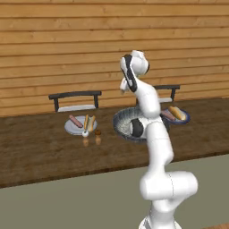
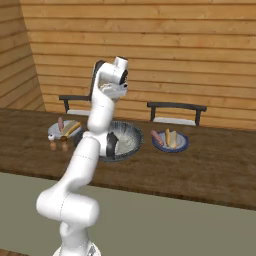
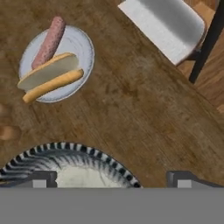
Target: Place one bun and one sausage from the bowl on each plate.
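The bowl (image 2: 125,140) sits on the dark wooden table (image 2: 210,170), and everything else is placed around it. To its left lies the grey plate (image 1: 74,126), carrying a sausage (image 1: 75,120) and a bun (image 1: 90,121) side by side. To its right lies the blue-rimmed plate (image 2: 172,142), likewise holding a sausage (image 2: 157,136) and a bun (image 2: 171,137). Just in front of the grey plate, between it and the table's near edge, stand two small shakers (image 1: 91,136) — one pale-topped, one brown.

The arm rises in front of the bowl and hides part of its near rim in both base views. The gripper (image 3: 111,177) hangs high above the bowl's far edge, its fingers (image 3: 41,178) spread wide with nothing between them. In the hand view the bowl's striped rim curves between the two fingertips, the inside pale; whether anything lies in the bowl cannot be told.

Behind the table, against the plank wall (image 1: 67,44), stand two dark chairs with pale seats — one (image 1: 75,100) beyond the grey plate, the other (image 2: 176,112) beyond the blue-rimmed plate. In the hand view one chair seat (image 3: 164,26) lies past the bowl, off the table edge, with the grey plate further along the table.
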Controlling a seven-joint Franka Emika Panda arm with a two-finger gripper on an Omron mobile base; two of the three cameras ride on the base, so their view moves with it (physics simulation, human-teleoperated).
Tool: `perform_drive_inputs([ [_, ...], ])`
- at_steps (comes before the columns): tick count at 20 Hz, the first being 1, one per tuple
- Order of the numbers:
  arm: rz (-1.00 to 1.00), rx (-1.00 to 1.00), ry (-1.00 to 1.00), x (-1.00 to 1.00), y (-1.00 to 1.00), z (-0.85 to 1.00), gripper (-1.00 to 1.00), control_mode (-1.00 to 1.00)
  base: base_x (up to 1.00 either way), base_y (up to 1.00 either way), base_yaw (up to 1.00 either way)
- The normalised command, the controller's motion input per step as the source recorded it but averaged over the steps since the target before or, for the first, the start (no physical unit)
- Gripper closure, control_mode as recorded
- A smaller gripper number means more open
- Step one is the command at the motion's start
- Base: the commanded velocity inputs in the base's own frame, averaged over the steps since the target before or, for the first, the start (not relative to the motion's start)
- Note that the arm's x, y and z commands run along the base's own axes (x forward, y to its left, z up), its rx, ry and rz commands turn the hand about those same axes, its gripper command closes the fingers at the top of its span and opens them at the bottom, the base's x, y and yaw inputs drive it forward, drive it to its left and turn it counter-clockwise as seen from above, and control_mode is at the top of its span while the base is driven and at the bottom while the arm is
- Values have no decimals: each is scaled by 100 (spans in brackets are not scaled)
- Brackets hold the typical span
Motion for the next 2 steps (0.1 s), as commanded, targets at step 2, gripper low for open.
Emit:
perform_drive_inputs([
  [2,11,0,-62,-100,-2,37,-100,-100,0,0,0],
])
